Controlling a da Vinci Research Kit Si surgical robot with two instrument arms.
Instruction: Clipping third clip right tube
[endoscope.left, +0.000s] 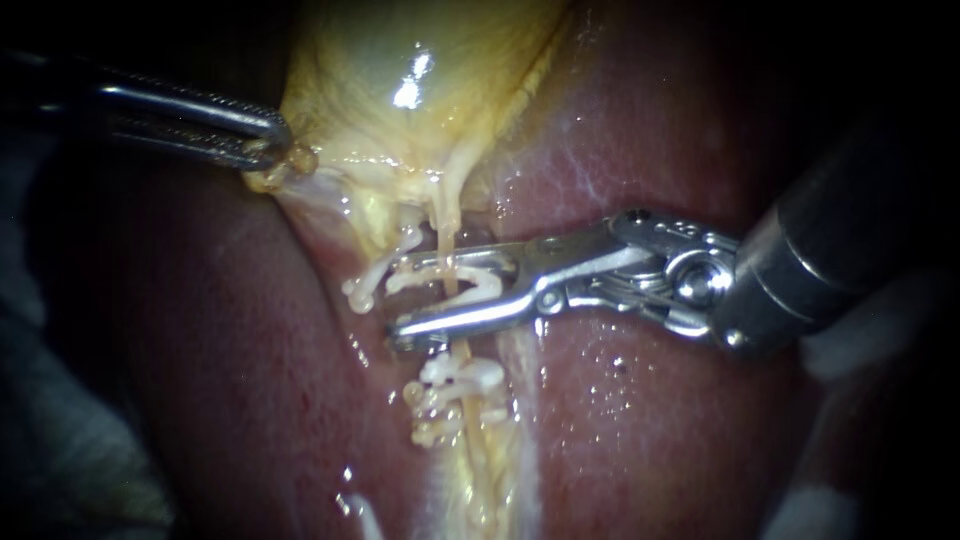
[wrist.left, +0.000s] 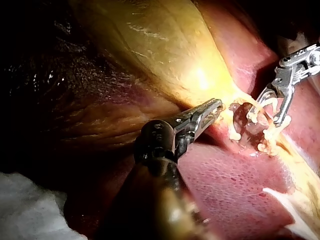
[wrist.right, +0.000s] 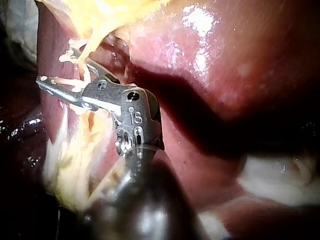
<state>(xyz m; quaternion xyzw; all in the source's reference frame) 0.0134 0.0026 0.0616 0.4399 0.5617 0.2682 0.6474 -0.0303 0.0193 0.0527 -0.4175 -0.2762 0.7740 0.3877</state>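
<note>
Right instrument (endoscope.left: 400, 298): hand wide astride the right tube (endoscope.left: 447, 235), unclosed clip (endoscope.left: 470, 278) between its halves, placed just above the lower clips (endoscope.left: 450, 385); left instrument (endoscope.left: 275, 140): hand clamped on the gallbladder (endoscope.left: 400, 60) edge, seemingly to draw the tube taut.

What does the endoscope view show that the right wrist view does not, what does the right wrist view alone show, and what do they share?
Endoscope only: the left instrument, its jaws shut on the edge of the gallbladder. Right wrist only: a dark shadow band across the liver beside the instrument. Both: the right instrument, jaws open astride the tube and a clip, plus gallbladder and liver.
</note>
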